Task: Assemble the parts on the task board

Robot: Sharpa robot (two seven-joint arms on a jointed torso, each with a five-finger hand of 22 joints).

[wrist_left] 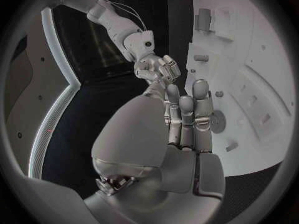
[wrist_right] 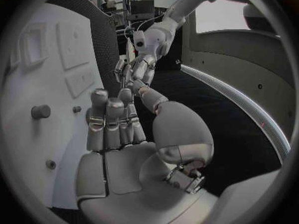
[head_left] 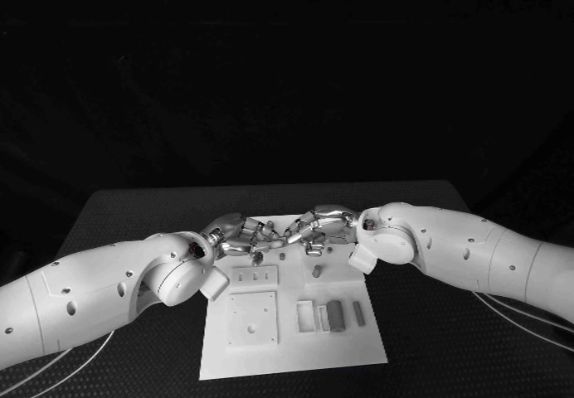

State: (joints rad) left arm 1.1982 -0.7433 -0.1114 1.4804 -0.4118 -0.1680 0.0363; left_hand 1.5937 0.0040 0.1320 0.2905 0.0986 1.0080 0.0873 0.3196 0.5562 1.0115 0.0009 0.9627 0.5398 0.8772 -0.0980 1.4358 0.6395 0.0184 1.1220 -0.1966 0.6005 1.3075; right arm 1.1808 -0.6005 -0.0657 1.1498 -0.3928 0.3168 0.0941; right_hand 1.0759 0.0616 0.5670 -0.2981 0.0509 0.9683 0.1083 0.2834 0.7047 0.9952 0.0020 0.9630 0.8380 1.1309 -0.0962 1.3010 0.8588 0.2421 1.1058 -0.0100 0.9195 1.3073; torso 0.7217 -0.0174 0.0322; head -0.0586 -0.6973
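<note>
The white task board [head_left: 293, 348] lies in the middle of the table, also seen as the task board [wrist_left: 249, 84] and the task board [wrist_right: 37, 74]. Over its far end my left hand [head_left: 240, 236] and right hand [head_left: 317, 225] meet fingertip to fingertip. In the left wrist view my left hand [wrist_left: 187, 119] has its fingers straight and side by side, the thumb reaching toward the right hand [wrist_left: 156, 67]. My right hand [wrist_right: 115, 124] lies the same way, facing the left hand [wrist_right: 134, 72]. I see no part in either hand. Grey parts [head_left: 335, 313] lie nearer on the board, and a short peg [head_left: 317, 269] stands by the right hand.
A square white plate [head_left: 254, 319] sits on the board's near left. A round peg [wrist_right: 40, 111] and a small stud [wrist_right: 50, 164] stand on the board beside my right hand. The black table [head_left: 119, 215] spreads around the board. Both white forearms flank the board.
</note>
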